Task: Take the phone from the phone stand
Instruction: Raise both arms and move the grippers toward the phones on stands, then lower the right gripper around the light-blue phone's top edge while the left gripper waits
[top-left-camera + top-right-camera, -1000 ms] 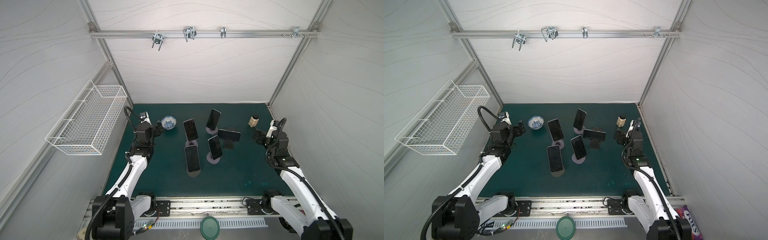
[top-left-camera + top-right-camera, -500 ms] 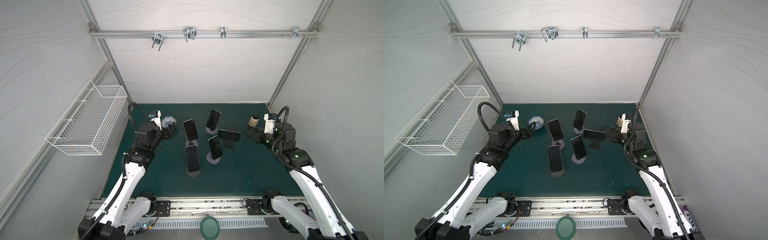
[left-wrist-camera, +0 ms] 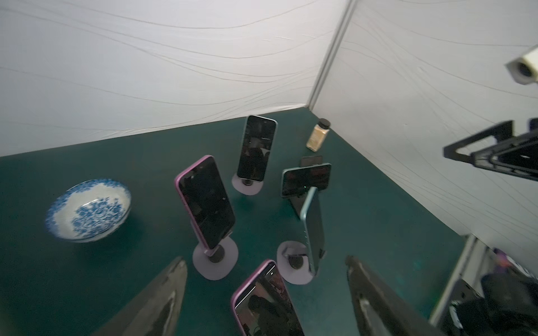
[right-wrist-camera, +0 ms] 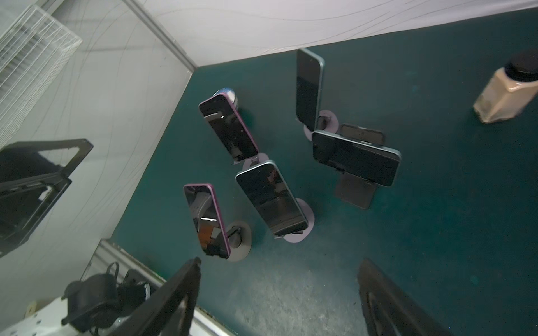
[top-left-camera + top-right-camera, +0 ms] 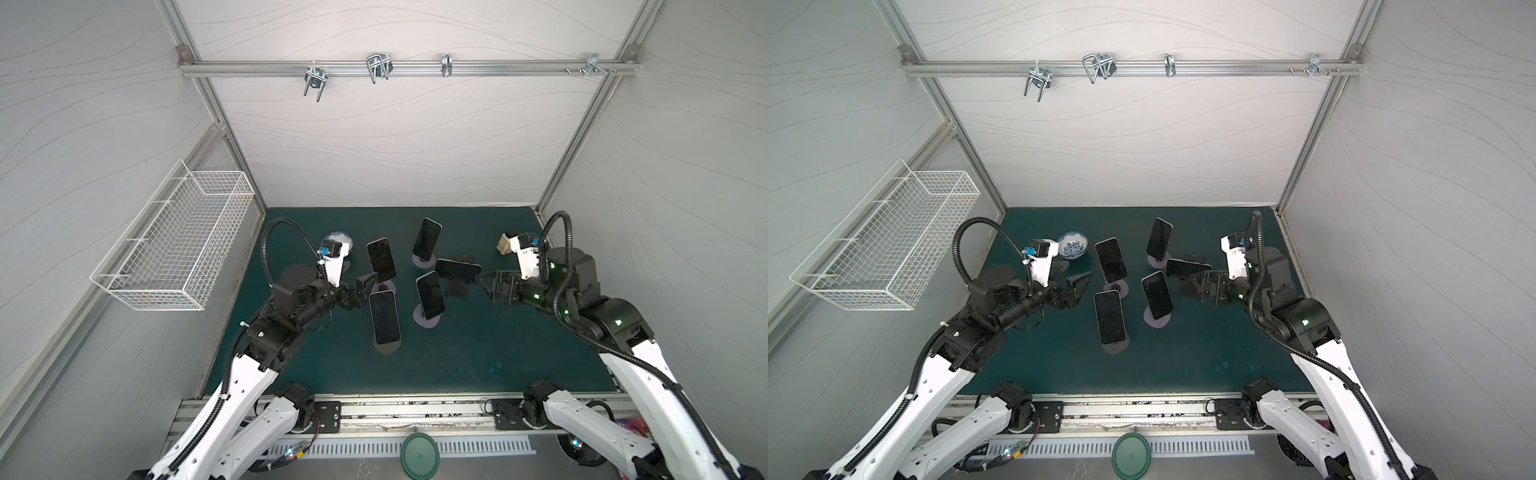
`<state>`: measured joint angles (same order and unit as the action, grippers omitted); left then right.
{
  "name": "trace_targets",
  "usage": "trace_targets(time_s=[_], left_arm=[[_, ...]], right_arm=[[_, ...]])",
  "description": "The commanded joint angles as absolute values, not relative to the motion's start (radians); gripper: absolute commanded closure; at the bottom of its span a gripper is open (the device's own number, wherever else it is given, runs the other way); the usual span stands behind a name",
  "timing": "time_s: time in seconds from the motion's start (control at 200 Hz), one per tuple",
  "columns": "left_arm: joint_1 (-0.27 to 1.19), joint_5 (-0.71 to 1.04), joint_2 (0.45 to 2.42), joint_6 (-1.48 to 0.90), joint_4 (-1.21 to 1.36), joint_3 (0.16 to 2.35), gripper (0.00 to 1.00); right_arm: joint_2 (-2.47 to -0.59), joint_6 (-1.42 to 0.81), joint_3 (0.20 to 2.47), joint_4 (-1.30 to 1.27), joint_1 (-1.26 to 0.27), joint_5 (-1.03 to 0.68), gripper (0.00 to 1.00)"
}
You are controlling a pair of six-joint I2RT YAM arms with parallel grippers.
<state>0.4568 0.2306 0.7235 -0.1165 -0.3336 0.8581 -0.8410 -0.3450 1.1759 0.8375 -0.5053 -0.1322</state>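
Since your left gripper [image 3: 264,260] and right gripper [image 4: 281,260] both hang parted and empty, grab the sideways phone [image 4: 355,158] by its edges, lift straight off the stand [image 4: 353,193].

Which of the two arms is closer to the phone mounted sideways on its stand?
Right. The right end effector sits just beside the sideways phone, at its right edge in a top view. The left end effector is across the cluster, beside a purple-cased phone.
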Motion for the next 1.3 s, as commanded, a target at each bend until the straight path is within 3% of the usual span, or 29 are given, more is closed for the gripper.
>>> trace_targets(time_s=[0.0, 0.19, 0.35, 0.515, 1.045, 1.295], left_arm=[[0.474, 0.373, 0.665, -0.068, -0.387, 0.882, 0.13], [0.474, 0.561, 0.561, 0.0, -0.432, 0.775, 0.14], [0.473, 0.544, 0.442, 0.012, -0.369, 0.605, 0.14], [0.474, 0.521, 0.378, 0.058, -0.363, 0.52, 0.13], [0.473, 0.508, 0.418, 0.065, -0.373, 0.532, 0.13], [0.473, 0.497, 0.42, 0.059, -0.363, 0.521, 0.12]], right_arm=[[-0.85, -0.27, 1.205, 0.944, -0.602, -0.137, 0.17], [-0.92, -0.194, 1.214, 0.986, -0.816, -0.028, 0.18], [-0.982, -0.119, 1.179, 0.932, -0.991, 0.093, 0.18], [-1.042, -0.096, 1.169, 0.867, -1.058, 0.098, 0.17], [-1.123, -0.147, 1.218, 0.885, -1.088, 0.283, 0.17], [-1.126, -0.244, 1.172, 0.846, -0.916, 0.167, 0.2]])
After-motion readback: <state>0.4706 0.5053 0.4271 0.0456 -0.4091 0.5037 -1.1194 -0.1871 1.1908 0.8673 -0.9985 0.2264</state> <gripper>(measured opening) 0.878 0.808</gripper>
